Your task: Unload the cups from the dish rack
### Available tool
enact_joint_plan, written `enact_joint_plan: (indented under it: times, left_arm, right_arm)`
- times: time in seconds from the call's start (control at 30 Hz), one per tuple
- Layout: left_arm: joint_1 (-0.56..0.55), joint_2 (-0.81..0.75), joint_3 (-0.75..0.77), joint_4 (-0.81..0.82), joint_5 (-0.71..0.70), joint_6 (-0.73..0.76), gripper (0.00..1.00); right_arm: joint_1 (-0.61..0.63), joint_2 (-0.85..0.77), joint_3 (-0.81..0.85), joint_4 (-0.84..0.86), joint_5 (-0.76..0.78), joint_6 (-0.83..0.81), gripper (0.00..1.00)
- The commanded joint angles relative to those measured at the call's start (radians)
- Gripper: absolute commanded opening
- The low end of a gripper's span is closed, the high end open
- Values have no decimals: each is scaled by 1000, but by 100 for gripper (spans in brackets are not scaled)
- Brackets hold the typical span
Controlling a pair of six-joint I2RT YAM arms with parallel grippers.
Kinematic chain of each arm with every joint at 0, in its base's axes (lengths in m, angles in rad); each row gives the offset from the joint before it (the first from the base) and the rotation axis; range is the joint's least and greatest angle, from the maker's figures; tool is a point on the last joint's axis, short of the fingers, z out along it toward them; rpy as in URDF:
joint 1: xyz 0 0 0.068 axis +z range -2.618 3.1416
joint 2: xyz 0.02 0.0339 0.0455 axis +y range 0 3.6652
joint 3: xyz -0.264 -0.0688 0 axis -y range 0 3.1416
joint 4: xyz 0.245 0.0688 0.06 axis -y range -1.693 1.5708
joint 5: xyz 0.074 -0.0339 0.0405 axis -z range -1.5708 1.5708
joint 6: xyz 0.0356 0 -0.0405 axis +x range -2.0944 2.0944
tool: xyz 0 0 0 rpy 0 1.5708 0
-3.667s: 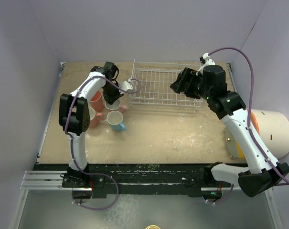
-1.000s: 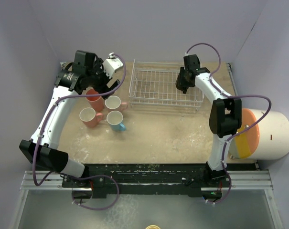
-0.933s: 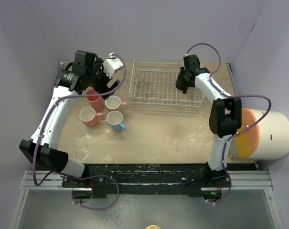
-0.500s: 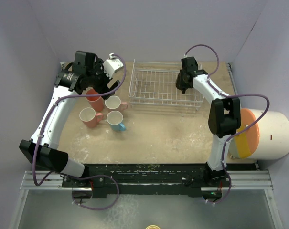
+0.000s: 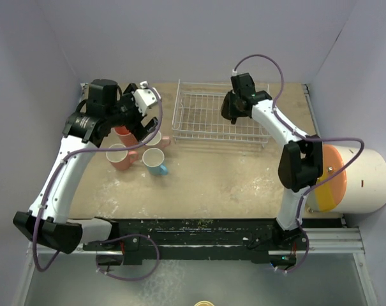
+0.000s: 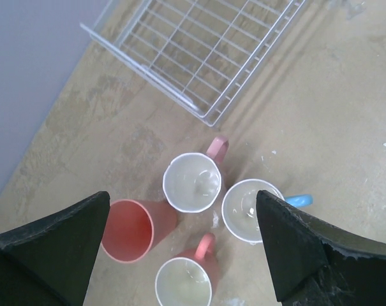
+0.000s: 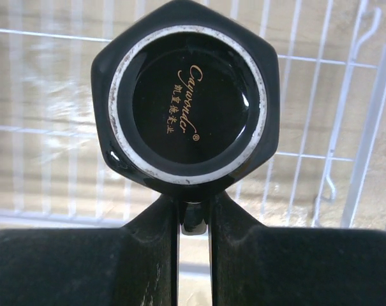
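Observation:
The white wire dish rack stands at the back middle of the table. My right gripper hangs over its right half, shut on the handle of the black cup, which is bottom-up toward the wrist camera with rack wires below it. Left of the rack several cups stand upright on the table: a salmon one, two pink ones and the light blue one. My left gripper hovers open above them, holding nothing.
A big white cylinder with an orange end lies at the right edge of the table. Purple walls close in the table on the left, back and right. The sandy tabletop runs in front of the rack.
My right gripper has shut on the black cup's handle and carried it leftward over the rack. My left arm has opened its gripper and raised it above the standing cups.

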Motion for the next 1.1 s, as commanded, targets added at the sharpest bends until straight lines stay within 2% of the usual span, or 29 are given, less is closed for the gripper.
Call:
enact_joint_plan:
  times: [0.0, 0.07, 0.27, 0.47, 0.6, 0.77, 1.07]
  left_arm:
    - [-4, -103, -44, 138, 170, 95, 99]
    - [-7, -121, -59, 119, 225, 194, 99]
    - [-46, -169, -110, 107, 232, 373, 99]
    - [-91, -268, -153, 97, 243, 643, 98]
    - [-105, -301, -143, 100, 271, 742, 94]
    - [-117, -344, -168, 83, 294, 870, 94]
    - [-118, -404, -235, -10, 226, 1090, 94]
  right_arm:
    - [53, -195, 102, 30, -106, 64, 0]
    - [61, -269, 55, 53, -219, 127, 0]
    - [78, -478, -190, 264, -616, 380, 0]
    - [161, -635, -428, 548, -808, 671, 0]
    - [223, -694, -554, 804, -862, 872, 0]
    - [306, -689, -644, 1031, -874, 1043, 0]
    - [358, -676, -665, 1134, -863, 1117, 0]
